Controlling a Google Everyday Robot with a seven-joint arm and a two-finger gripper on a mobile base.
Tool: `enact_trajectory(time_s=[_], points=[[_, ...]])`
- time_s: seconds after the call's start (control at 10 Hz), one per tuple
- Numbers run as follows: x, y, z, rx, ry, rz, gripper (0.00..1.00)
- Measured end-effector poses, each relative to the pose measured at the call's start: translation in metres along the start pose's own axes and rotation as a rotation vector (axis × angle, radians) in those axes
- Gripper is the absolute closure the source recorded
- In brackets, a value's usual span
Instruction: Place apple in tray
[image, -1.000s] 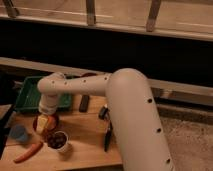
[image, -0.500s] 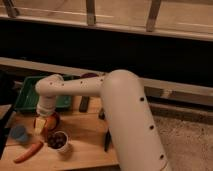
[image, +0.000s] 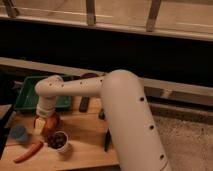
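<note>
At the far left of the wooden bench (image: 80, 145) a small blue cup (image: 20, 134) stood, and near it, closer to the front edge, a long orange carrot (image: 28, 151) lay at a slant. Behind them, at the back of the bench, was the green tray (image: 26, 96) with its raised rim. The pincer (image: 44, 120) hung just in front of the tray, pointing down and spread wide at the apple (image: 51, 123). The apple sat on the bench, outside the tray, and whether the fingers touched it could not be told. Just right of the apple, toward the front, stood a white cup of dark fruit (image: 58, 141). Further right a dark flat object (image: 85, 104) lay beside the tray. The thick white arm (image: 127, 120) rose from the right, and another dark object (image: 107, 140) lay beside it near the edge of the bench.
</note>
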Motion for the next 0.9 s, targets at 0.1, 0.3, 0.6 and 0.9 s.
enact_trajectory(time_s=[0.1, 0.3, 0.6, 0.9], points=[[0.0008, -0.0008, -0.0054, 0.012, -0.001, 0.001, 0.20], [0.0007, -0.0005, -0.0135, 0.030, 0.000, -0.004, 0.20], [0.0013, -0.0008, -0.0113, 0.026, 0.006, -0.004, 0.20], [0.0071, -0.0075, -0.0069, 0.018, 0.012, 0.008, 0.34]])
